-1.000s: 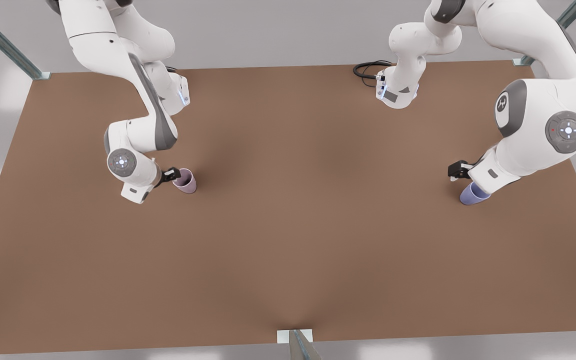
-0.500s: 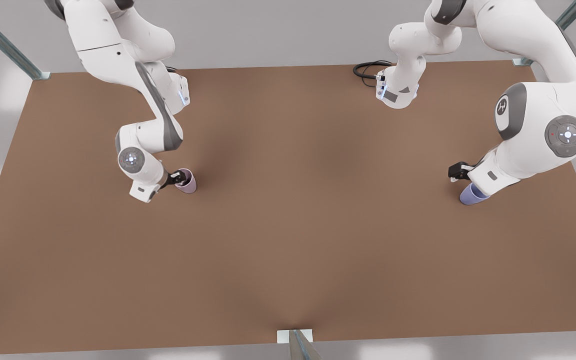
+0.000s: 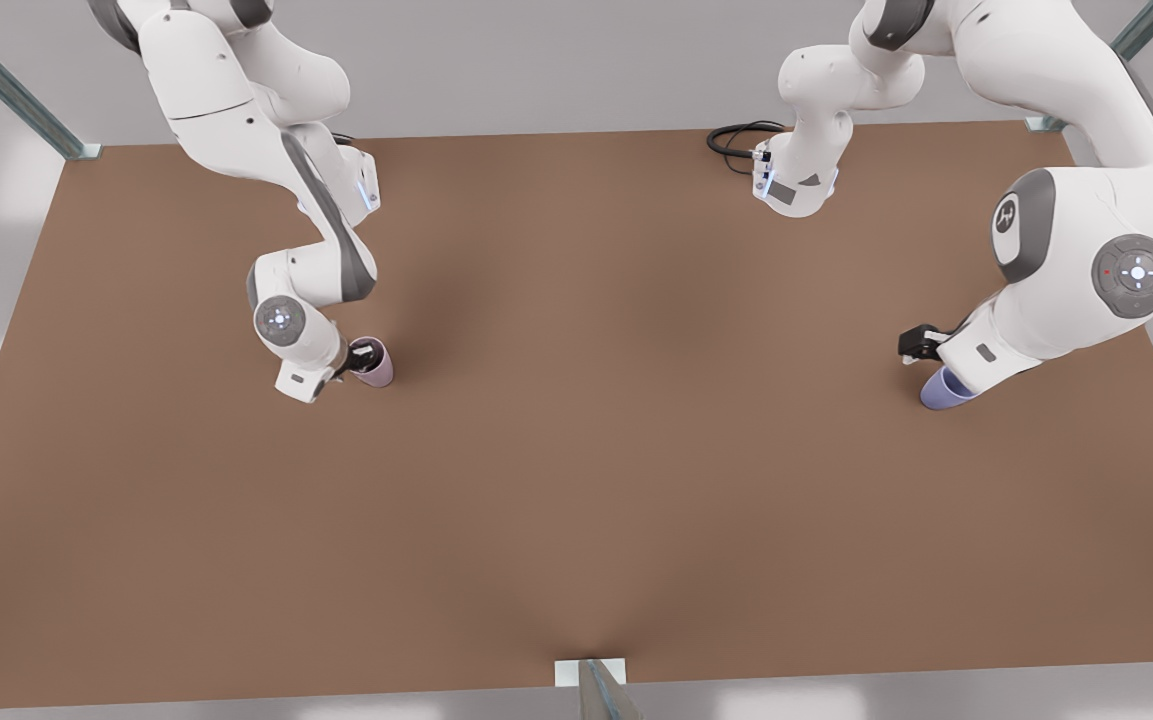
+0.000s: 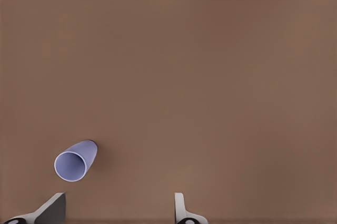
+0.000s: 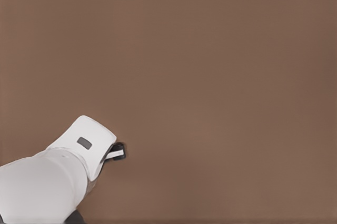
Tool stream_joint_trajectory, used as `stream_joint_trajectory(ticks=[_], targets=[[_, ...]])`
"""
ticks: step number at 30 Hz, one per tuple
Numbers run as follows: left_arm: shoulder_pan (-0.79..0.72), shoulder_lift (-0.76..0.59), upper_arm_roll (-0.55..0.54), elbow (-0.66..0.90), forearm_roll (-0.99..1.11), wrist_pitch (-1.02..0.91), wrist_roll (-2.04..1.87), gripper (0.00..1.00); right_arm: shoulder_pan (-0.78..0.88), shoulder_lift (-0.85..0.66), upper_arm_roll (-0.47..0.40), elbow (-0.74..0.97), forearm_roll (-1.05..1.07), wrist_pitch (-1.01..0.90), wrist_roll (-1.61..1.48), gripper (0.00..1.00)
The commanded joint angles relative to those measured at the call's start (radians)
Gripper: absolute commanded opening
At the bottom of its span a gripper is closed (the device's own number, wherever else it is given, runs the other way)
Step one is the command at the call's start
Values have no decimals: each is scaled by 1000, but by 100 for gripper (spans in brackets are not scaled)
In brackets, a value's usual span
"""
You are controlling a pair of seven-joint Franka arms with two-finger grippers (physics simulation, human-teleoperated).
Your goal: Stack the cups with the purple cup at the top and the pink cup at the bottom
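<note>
The left claw [image 4: 118, 199] is being cut off by the picture edge, with its fingers [image 4: 180, 208] standing wide apart, released and holding nothing. Just beyond it the purple cup [image 4: 76, 161], bluish lavender, is standing upright on the bench [image 3: 636, 450]. Well apart from the purple cup, the right claw [image 3: 361, 355] is covering the mouth of the pink cup [image 3: 378, 372]; clenched or not, I cannot tell.

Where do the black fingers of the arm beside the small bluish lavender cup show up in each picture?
Front view: left gripper at the front view's right, beside the small bluish lavender tapered cup.
Left wrist view: its own fingers spread open, the cup near one.
Right wrist view: farther off, poking from a white wrist.
Shared landmark: the brown table.
The right gripper is at the pale mauve-pink cup.
</note>
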Motion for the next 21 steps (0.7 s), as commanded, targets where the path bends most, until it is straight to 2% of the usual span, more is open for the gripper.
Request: stream_joint_trajectory(ticks=[1, 5, 14, 16, 18, 21], targets=[[2, 5, 2, 0, -1, 2, 7, 100, 1, 0, 6, 2, 0, 17, -3, 29], [1, 7, 2, 0, -2, 7, -39, 100, 1, 1, 10, 2, 2, 15, 0, 21], [-1, -26, 3, -78, -2, 48, -43, 100, 1, -62, 36, 16, 3, 0, 0, 21], [-1, -55, 6, -132, -2, 93, -45, 100, 7, -72, 79, 62, 78, -26, 7, 21], [-1, -92, 19, -221, -2, 163, -45, 100, 114, -63, 75, 149, 179, -58, 107, 21], [-1, -88, 20, -222, -2, 165, -45, 100, 289, 52, 76, 335, 181, -83, 428, 21]])
